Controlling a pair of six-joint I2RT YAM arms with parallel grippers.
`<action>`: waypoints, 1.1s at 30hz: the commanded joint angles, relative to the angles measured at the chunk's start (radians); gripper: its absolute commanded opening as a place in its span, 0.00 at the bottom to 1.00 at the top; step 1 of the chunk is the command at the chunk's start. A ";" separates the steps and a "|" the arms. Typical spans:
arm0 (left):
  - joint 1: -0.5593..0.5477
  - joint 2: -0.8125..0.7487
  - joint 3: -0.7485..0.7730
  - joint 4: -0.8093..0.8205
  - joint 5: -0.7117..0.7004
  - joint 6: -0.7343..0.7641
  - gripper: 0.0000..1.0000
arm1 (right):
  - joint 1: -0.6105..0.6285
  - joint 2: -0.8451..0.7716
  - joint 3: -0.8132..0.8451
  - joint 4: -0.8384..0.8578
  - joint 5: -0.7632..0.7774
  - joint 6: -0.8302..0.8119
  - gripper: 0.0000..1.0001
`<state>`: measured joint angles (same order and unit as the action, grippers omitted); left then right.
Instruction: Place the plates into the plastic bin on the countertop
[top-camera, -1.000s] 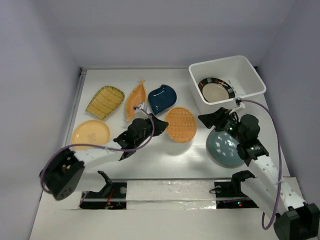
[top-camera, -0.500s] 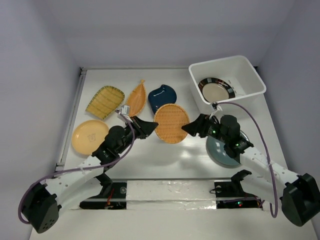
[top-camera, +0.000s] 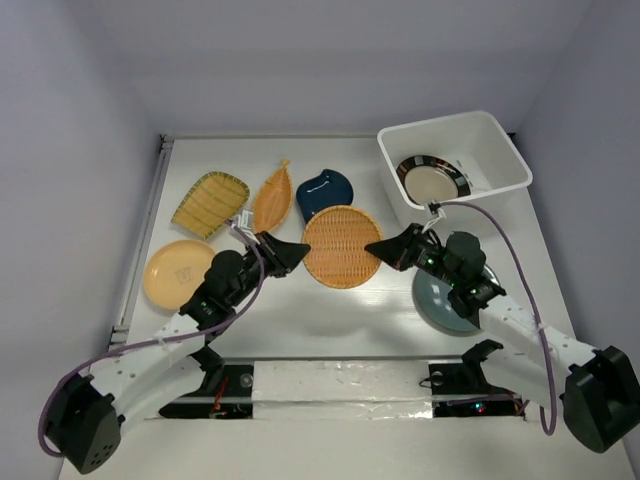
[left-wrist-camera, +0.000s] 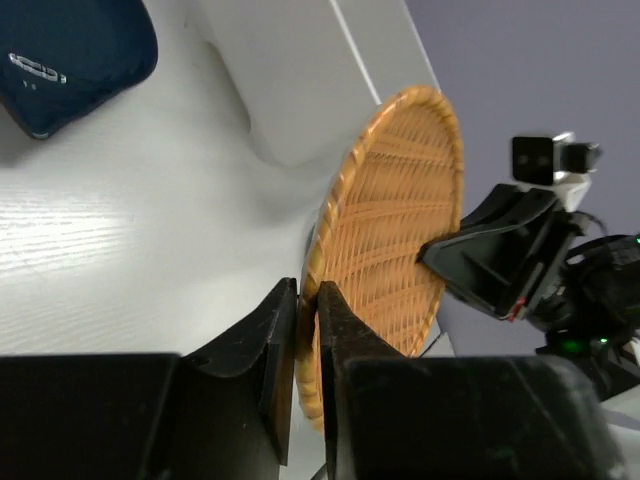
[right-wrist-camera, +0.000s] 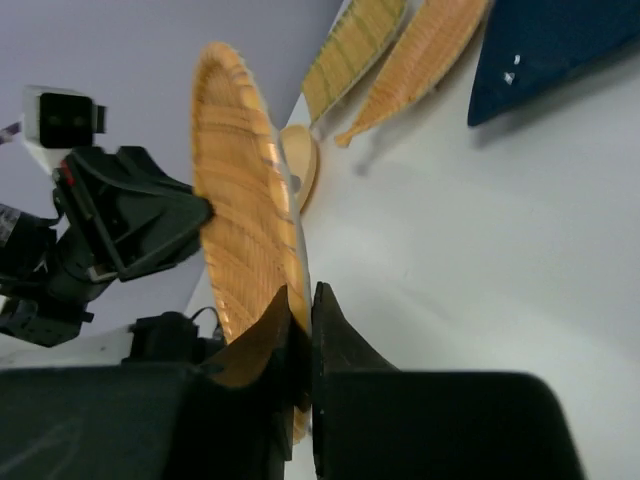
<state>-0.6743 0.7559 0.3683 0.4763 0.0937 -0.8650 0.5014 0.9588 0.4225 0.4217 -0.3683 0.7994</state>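
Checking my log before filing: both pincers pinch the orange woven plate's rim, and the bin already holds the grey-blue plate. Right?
Not quite. The bin holds the cream striped-rim plate; the grey-blue plate lies on the countertop, as the top view shows. The left pincer and right pincer do pinch the rim of the orange woven plate.

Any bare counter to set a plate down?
Bare: near-centre countertop between yellow round plate and grey-blue plate; bin right half, beside striped plate. Crowded: back row, ribbed dish, boat dish, leaf dish; woven plate held mid-table.
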 joint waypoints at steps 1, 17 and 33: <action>-0.013 0.055 0.014 0.177 0.126 -0.040 0.07 | 0.017 0.000 0.024 0.114 0.012 -0.003 0.00; -0.294 0.561 0.252 0.119 -0.074 0.122 0.44 | -0.383 0.317 0.755 -0.464 0.391 -0.262 0.00; -0.409 1.206 0.695 0.084 0.053 0.170 0.59 | -0.554 0.701 1.015 -0.649 0.256 -0.290 0.00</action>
<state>-1.0840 1.9530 1.0092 0.5350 0.0998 -0.7029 -0.0589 1.6646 1.3418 -0.2371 -0.0532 0.5278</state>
